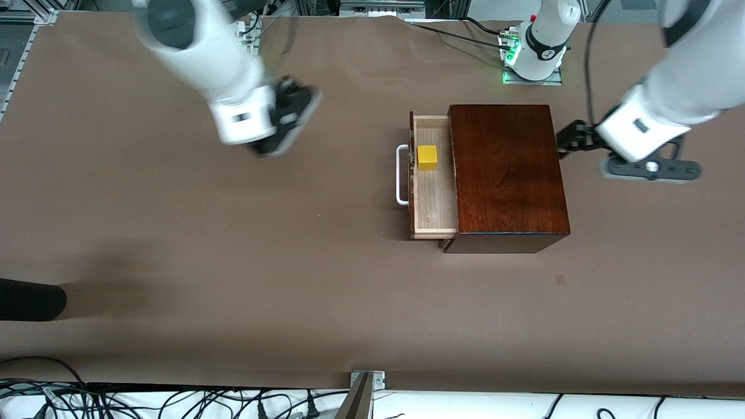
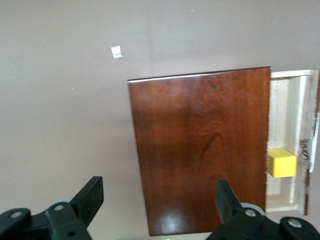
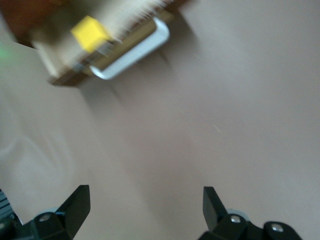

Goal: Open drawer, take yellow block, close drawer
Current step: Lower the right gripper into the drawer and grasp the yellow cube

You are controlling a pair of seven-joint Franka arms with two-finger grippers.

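The dark reddish-brown wooden box [image 1: 506,169] has its drawer [image 1: 433,203] pulled open toward the right arm's end of the table, white bar handle [image 1: 401,174] in front. The yellow block [image 1: 426,157] sits inside the drawer on the pale wood. My right gripper [image 1: 288,119] is open and empty over bare table, apart from the handle; its wrist view shows the block [image 3: 90,32] and handle [image 3: 132,55] ahead of the gripper [image 3: 145,202]. My left gripper [image 1: 570,138] is open and empty beside the box's back; its wrist view shows the gripper [image 2: 157,200], box top [image 2: 200,150] and block [image 2: 281,163].
The brown table cover [image 1: 233,262] spreads around the box. A dark rounded object [image 1: 29,299] pokes in at the table's edge toward the right arm's end. Cables [image 1: 442,35] run by the left arm's base. A small white scrap [image 2: 116,52] lies on the table.
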